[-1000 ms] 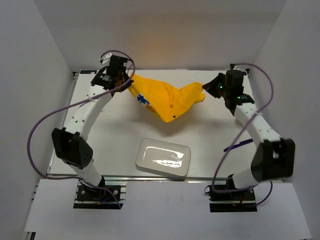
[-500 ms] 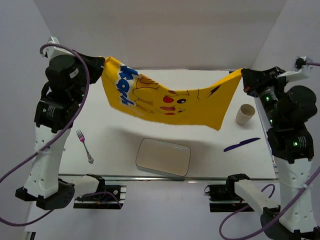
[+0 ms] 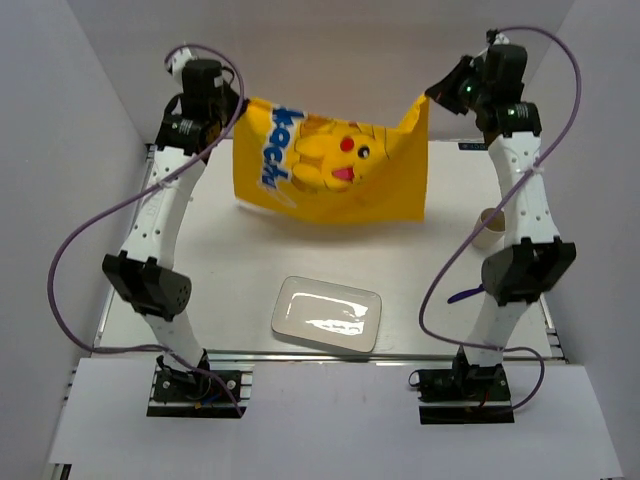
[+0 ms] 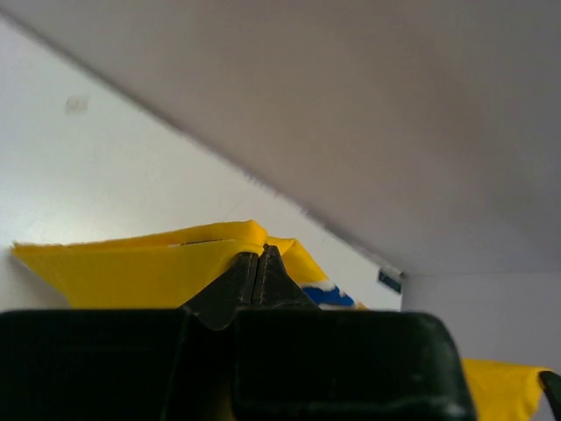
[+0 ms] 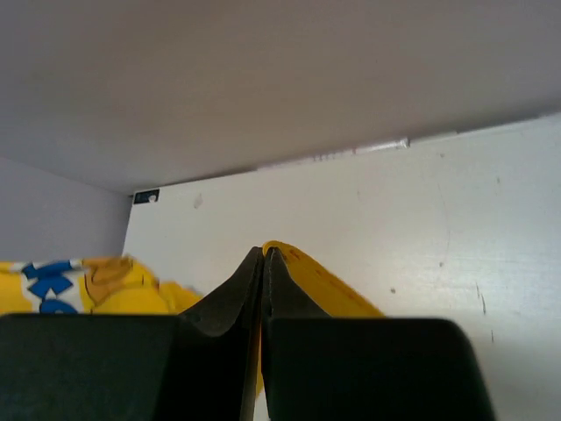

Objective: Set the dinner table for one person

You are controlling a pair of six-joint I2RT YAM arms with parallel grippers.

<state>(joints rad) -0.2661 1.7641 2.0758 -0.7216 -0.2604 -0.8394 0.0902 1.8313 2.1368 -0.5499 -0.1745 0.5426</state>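
The yellow cartoon-printed cloth mat [image 3: 330, 170] hangs spread in the air above the far part of the dinner table [image 3: 230, 270]. My left gripper [image 3: 240, 103] is shut on its upper left corner; the cloth shows at the jaws in the left wrist view [image 4: 131, 267]. My right gripper [image 3: 428, 97] is shut on its upper right corner, seen in the right wrist view [image 5: 324, 285]. Both arms are raised high. The white rectangular plate [image 3: 326, 313] lies near the front edge, below the mat.
A beige cup [image 3: 490, 226] stands at the right side, partly hidden behind the right arm. A purple knife [image 3: 463, 294] lies by the right arm's elbow. White walls enclose the table on the left, back and right.
Both grippers lifted the mat off the table and spread it, then moved it toward the back. The fork at the left is now hidden behind the left arm.
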